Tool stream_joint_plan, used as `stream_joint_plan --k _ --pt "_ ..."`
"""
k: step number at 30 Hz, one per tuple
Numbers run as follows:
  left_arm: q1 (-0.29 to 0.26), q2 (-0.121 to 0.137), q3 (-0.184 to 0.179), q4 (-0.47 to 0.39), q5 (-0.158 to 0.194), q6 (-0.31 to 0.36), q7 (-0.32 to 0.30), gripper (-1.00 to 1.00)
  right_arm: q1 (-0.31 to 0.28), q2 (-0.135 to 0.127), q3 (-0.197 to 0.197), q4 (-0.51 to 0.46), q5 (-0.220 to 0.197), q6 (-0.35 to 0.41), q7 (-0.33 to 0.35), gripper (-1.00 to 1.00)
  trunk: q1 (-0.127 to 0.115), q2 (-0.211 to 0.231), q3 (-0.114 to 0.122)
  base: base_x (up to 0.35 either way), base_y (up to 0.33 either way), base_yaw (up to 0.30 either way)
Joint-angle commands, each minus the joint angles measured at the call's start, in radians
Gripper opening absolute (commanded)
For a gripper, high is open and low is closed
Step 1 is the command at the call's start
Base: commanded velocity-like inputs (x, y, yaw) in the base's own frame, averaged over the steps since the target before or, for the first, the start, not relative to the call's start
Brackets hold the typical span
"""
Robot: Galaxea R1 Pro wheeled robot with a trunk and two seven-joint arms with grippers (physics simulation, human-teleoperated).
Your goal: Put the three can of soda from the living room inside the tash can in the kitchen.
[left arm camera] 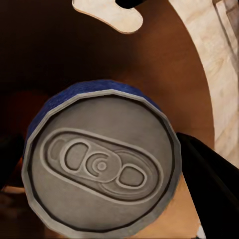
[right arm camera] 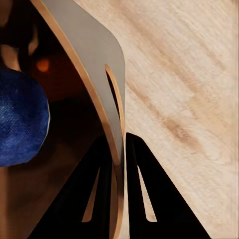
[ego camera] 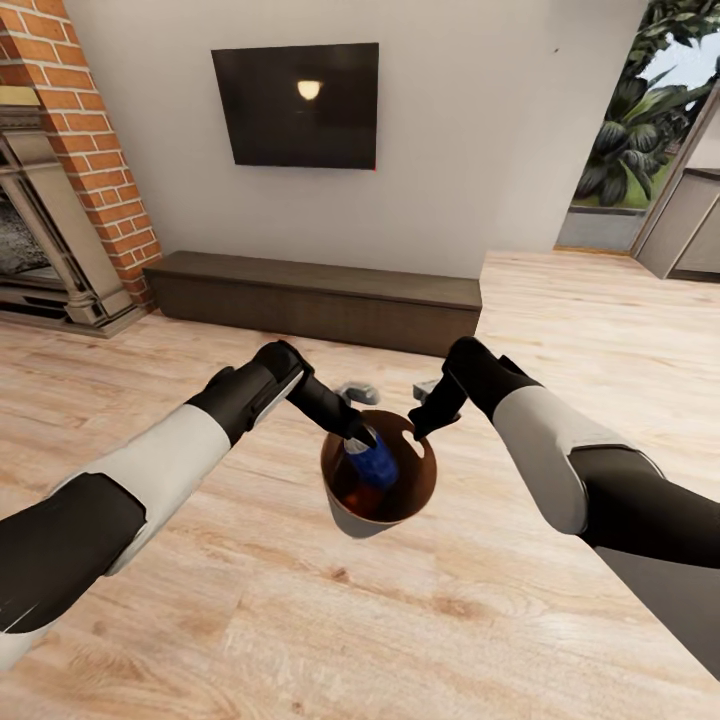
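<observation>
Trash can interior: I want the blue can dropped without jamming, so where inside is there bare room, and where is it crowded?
The trash can, pinched at its rim by the right gripper, has bare brown wall beside the handle cutout. It is crowded where the left gripper holds the blue can, and something orange-red lies deeper below.

Head view: high, facing forward-down over both arms | left wrist: tight above the dark blue soda can's silver top [left arm camera: 102, 167], just past its fingers | right wrist: close along the pale grey, brown-lined bin's rim [right arm camera: 107, 74] | all three share that bin's interior.
</observation>
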Motion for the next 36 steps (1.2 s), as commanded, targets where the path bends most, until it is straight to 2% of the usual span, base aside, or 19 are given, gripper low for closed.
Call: stream_joint_plan --k 1,10,20,21,36 --pt "0.003 0.000 -0.004 0.022 -0.040 0.000 0.013 -1.00 -0.001 0.001 -0.022 0.000 -0.065 0.031 0.009 -1.00 0.000 0.000 0.000 0.000 0.000 0.000" --pt "0.017 -0.005 -0.005 0.029 -0.042 0.000 0.068 -1.00 -0.001 0.008 -0.026 0.000 -0.065 0.031 0.009 -1.00 0.000 0.000 0.000 0.000 0.000 0.000" --pt "0.038 -0.006 -0.005 0.023 -0.042 0.000 0.082 -1.00 -0.001 0.009 -0.027 0.000 -0.065 0.031 0.009 -1.00 0.000 0.000 0.000 0.000 0.000 0.000" --pt "0.038 -0.006 -0.005 0.023 -0.041 0.000 0.083 1.00 -0.001 0.009 -0.027 0.000 -0.065 0.031 0.009 -1.00 0.000 0.000 0.000 0.000 0.000 0.000" --pt "0.039 -0.001 -0.004 0.022 -0.040 0.000 0.085 1.00 -0.001 0.007 -0.028 0.000 -0.064 0.031 0.009 -1.00 0.000 0.000 0.000 0.000 0.000 0.000"
